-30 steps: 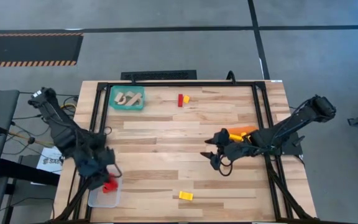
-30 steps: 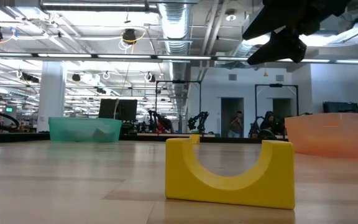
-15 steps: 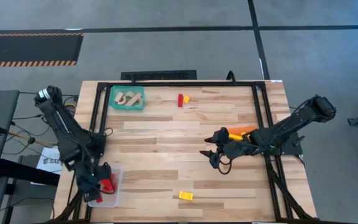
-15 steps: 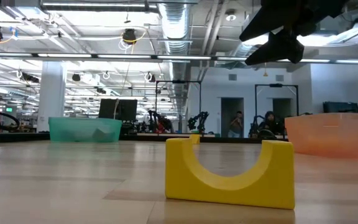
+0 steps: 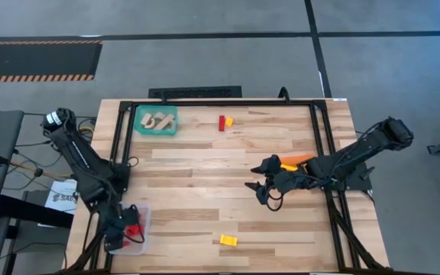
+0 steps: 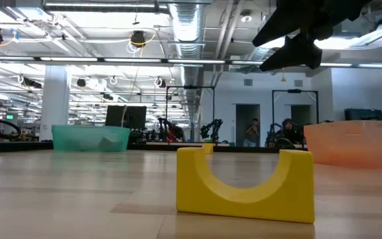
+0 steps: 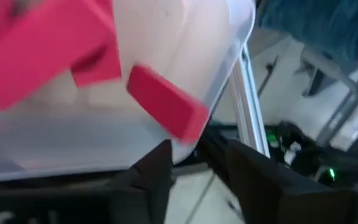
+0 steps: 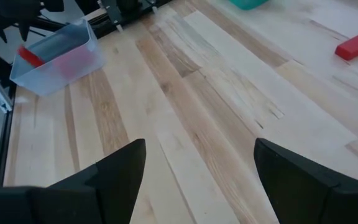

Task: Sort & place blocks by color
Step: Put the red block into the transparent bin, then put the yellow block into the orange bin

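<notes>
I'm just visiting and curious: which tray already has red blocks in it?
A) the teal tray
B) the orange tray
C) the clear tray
C: red blocks lie in the clear tray at the table's near left corner, under the left arm; the teal tray holds pale wooden ones.

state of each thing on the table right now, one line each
left gripper: over the clear tray, jaws apart
right gripper: open, empty, mid-table
clear tray: holds red blocks
teal tray: holds pale wood blocks
yellow arch block: loose on table
</notes>
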Robot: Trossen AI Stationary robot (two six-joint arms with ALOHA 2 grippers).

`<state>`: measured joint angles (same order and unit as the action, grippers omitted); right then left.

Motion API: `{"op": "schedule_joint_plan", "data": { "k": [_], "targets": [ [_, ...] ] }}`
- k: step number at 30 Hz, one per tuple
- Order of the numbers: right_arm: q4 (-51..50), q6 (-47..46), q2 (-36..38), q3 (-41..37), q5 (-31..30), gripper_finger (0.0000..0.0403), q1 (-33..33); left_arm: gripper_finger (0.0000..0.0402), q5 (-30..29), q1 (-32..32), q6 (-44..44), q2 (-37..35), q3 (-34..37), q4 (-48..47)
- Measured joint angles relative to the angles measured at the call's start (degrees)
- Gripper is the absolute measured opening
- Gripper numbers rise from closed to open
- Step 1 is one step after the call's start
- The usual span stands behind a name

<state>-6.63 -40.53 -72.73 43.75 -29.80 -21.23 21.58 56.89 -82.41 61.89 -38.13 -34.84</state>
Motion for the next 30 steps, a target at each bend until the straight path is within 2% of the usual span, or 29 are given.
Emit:
{"op": "schedule_joint_plan", "data": {
  "k": [3,8,11,14,17,21,26,30],
  "targets": [
    [0.0,0.0,0.0,0.0,0.0,0.0317,0.0,0.0175,3.8,-1.3,0.3,0.0,0.0,-0.2],
    [0.0,0.0,0.0,0.0,0.0,0.0317,0.0,0.0245,4.3,-4.8,2.7,-0.2,0.0,0.9],
    [0.0,-0.2,0.0,0.0,0.1,0.0317,0.0,0.0283,7.4,-7.5,4.5,-1.4,-0.3,0.8],
    [0.0,-0.2,0.0,0.0,1.6,0.0317,0.0,0.0307,8.1,-10.4,5.9,-3.7,-1.5,0.7],
    [0.0,-0.3,0.0,0.0,2.6,0.0318,0.0,0.0315,5.1,-13.3,7.3,-7.0,-3.2,-0.1],
    [0.0,-0.7,0.0,0.0,2.8,0.0318,0.0,0.0312,-4.6,-17.5,11.8,-11.9,-4.9,-1.3],
    [-0.1,-2.9,0.0,0.1,2.7,0.0318,0.0,0.0302,-27.0,-23.2,21.1,-16.3,-5.0,-1.1],
    [-0.4,-6.3,0.0,0.1,1.8,0.0318,0.0,0.0293,-43.9,-28.6,29.5,-14.8,-4.9,0.2]
  ]
}}
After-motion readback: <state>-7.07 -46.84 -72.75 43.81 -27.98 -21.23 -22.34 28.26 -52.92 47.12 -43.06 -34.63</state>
